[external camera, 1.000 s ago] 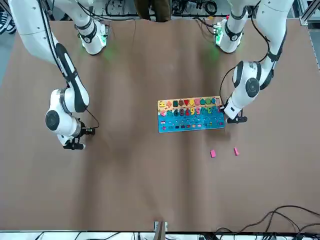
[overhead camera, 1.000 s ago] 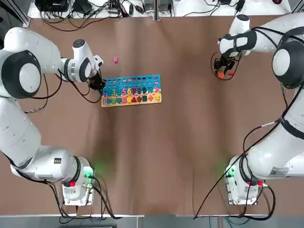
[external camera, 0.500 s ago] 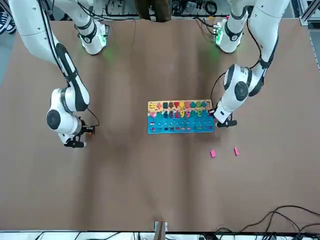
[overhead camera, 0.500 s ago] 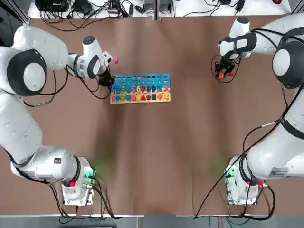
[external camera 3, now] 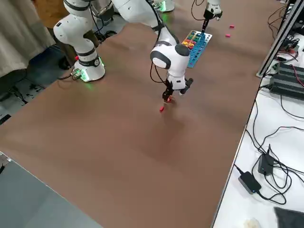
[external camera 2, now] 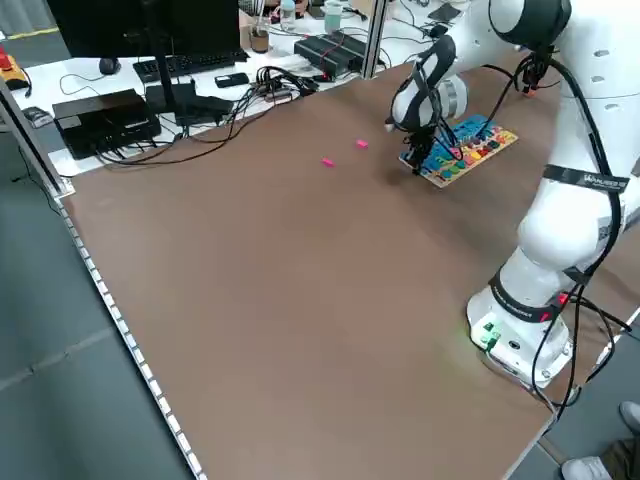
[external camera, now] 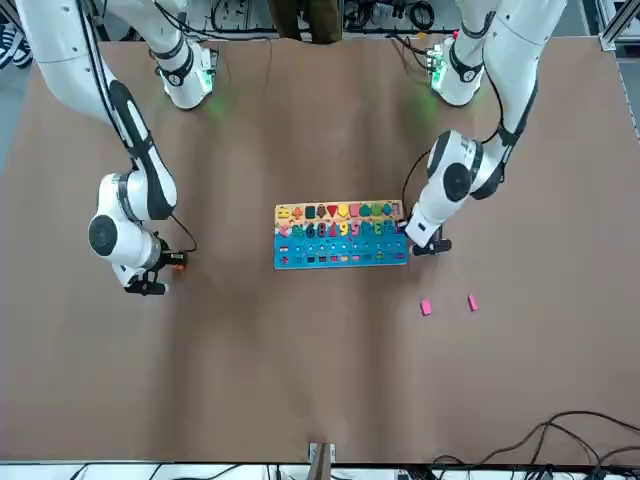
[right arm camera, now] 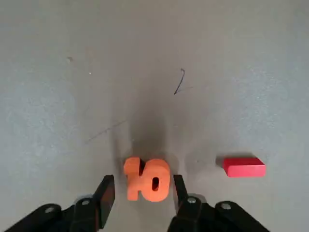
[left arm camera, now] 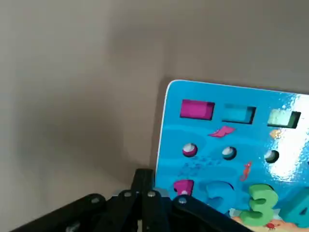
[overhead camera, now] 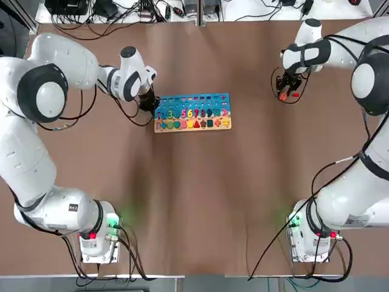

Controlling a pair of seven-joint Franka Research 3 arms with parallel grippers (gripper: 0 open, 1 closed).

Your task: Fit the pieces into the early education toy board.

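left gripper [overhead camera: 149,102]: fingers closed, nothing held, set against board [overhead camera: 193,112] end | right gripper [right arm camera: 140,193]: fingers part-open around orange piece [right arm camera: 147,179]; red piece [right arm camera: 244,166] beside; two pink pieces [external camera: 426,307] lie apart on table [overhead camera: 200,194]

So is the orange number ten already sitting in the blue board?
No, the orange ten lies on the table between the right gripper fingers, far from the board.
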